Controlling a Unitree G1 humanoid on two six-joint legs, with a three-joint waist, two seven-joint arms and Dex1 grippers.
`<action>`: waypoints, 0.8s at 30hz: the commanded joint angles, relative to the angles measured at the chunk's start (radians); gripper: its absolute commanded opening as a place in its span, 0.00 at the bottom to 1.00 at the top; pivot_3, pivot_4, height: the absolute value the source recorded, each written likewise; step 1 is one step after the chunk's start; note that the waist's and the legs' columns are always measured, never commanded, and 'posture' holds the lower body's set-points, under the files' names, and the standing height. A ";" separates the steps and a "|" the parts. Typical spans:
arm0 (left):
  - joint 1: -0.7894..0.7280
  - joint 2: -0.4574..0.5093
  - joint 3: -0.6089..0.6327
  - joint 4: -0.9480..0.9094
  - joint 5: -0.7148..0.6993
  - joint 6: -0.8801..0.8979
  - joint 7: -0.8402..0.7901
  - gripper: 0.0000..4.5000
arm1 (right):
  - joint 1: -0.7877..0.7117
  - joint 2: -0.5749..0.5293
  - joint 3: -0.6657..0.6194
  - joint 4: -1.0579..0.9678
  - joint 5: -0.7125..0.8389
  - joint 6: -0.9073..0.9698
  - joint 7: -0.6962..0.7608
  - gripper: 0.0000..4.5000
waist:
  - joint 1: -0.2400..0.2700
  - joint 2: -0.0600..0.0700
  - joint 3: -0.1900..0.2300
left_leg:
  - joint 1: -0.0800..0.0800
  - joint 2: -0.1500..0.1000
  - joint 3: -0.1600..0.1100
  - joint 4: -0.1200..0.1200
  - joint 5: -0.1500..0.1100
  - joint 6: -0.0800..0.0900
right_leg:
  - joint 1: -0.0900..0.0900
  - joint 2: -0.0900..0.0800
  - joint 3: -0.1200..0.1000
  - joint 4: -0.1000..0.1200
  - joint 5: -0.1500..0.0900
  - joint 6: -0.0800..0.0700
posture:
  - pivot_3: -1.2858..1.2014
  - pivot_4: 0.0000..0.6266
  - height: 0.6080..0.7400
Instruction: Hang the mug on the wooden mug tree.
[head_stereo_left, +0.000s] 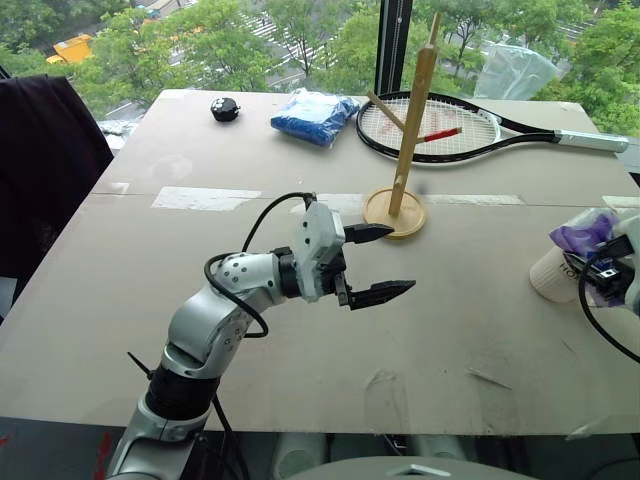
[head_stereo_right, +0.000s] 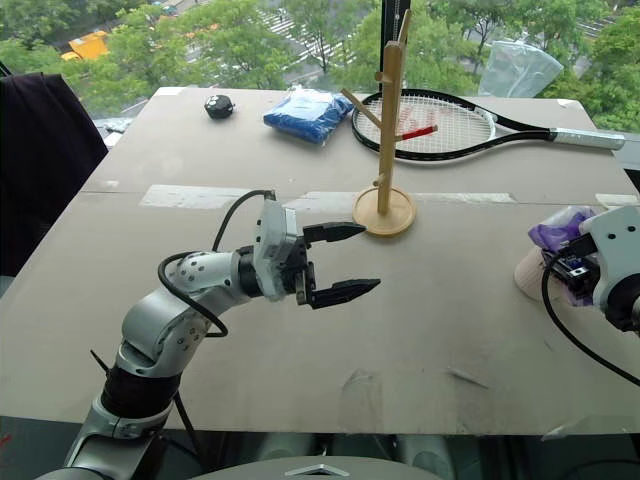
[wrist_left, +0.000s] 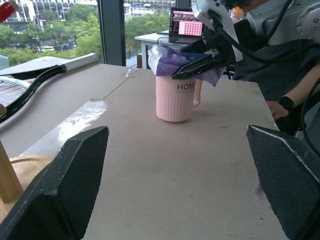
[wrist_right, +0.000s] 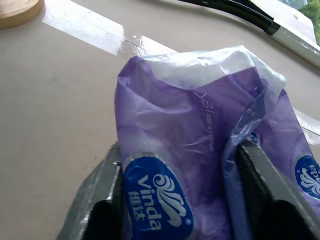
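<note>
While the mug (wrist_left: 175, 98) is standing on the worktop's (head_stereo_left: 300, 330) right edge, the right tool (wrist_left: 200, 64) is pinching the packet (wrist_right: 200, 150) in it; the left tool (head_stereo_left: 385, 262) is hovering open, well apart.

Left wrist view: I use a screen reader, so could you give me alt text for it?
A pale mug lettered "HOME" stands upright on the table, and the right gripper is closed on a purple tissue packet sitting in its mouth. The left gripper's two black fingers stand wide apart in the foreground, empty. A tennis racket lies on the table farther off.
</note>
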 joint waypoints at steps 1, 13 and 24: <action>-0.015 0.004 0.007 -0.043 -0.016 -0.008 -0.005 1.00 | -0.021 0.011 0.006 -0.015 -0.011 -0.005 -0.018 0.11 | 0.000 -0.001 0.000 | 0.000 0.000 0.000 0.000 0.000 0.000 | 0.000 0.000 0.000 0.000 0.000 0.000 | 0.52 0.24 0.94; -0.084 -0.035 -0.051 0.048 -0.022 -0.061 -0.125 1.00 | -0.027 -0.072 -0.194 -0.028 -0.051 0.078 0.004 0.01 | 0.011 0.000 0.001 | -0.001 -0.001 0.000 0.001 0.000 0.000 | 0.000 0.000 0.000 0.001 0.003 0.000 | 0.52 0.24 0.94; -0.211 -0.110 -0.139 0.179 -0.036 -0.112 -0.342 1.00 | 0.376 0.094 -0.461 -0.096 -0.126 0.131 0.058 0.01 | -0.003 0.000 0.001 | -0.001 -0.008 -0.010 0.002 0.000 0.001 | 0.003 0.000 0.004 0.000 -0.002 0.008 | 0.52 0.24 0.94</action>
